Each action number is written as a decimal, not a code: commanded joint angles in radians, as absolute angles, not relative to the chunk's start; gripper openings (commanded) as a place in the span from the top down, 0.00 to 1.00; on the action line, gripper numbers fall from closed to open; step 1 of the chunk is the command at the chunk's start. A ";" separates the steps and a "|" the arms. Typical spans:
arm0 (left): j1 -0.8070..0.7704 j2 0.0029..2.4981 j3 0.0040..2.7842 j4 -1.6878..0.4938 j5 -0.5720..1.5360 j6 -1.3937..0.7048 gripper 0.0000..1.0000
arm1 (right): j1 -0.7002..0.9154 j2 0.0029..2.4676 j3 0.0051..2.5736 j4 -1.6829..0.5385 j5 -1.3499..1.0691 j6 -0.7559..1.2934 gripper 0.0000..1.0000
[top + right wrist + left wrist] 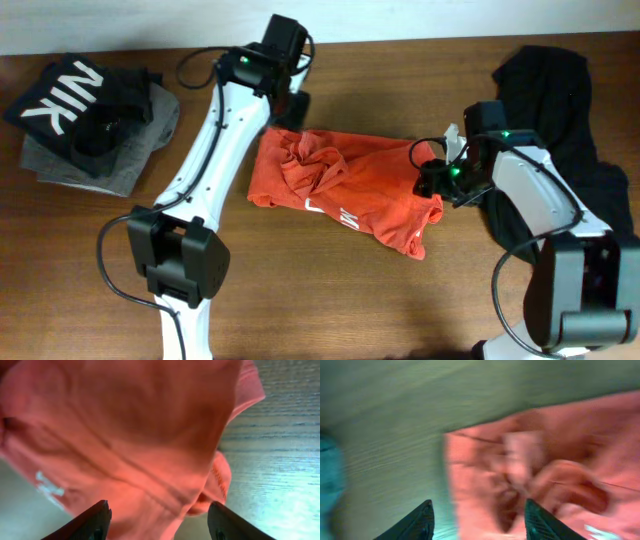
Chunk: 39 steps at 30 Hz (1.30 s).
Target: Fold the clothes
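Clothes lie in three heaps on the table [400,300]: a black and grey pile at the left edge, the black garment [560,100] bunched at the right edge, the red-orange T-shirt [350,190] rumpled in the middle. The left gripper [477,520] over the shirt's far left corner and the right gripper [160,522] at its right end both have jaws spread wide, pinching nothing. Flattening seems the step, so each should take one layer at a corner and draw outward evenly until the wrinkled bunch [312,165] opens.
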<state>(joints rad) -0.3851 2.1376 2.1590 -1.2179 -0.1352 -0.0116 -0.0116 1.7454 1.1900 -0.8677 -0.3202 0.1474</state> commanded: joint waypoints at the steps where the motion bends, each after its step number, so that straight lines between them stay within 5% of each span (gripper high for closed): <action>1: -0.353 2.127 2.176 -1.215 -0.348 -0.004 0.41 | -0.014 1.768 1.147 -0.828 -0.248 0.221 0.33; 16: -0.268 2.127 2.176 -1.213 -0.400 -0.004 0.39 | -0.013 1.774 0.987 -0.617 -0.182 0.271 0.34; 20: -0.266 2.127 2.176 -1.217 -0.396 -0.007 0.38 | -0.013 1.774 0.949 -0.571 -0.183 0.281 0.50; 26: -0.266 2.127 2.175 -1.225 -0.382 -0.008 0.38 | -0.012 1.774 0.929 -0.555 -0.191 0.332 0.96; 39: -0.240 2.127 2.175 -1.245 -0.383 -0.007 0.38 | -0.200 1.643 1.007 -0.723 -0.236 0.234 0.96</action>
<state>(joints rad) -0.2577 2.1376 2.1590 -1.2404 -0.3782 -0.0116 -0.1413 1.7199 0.9604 -0.6930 -0.2481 0.3019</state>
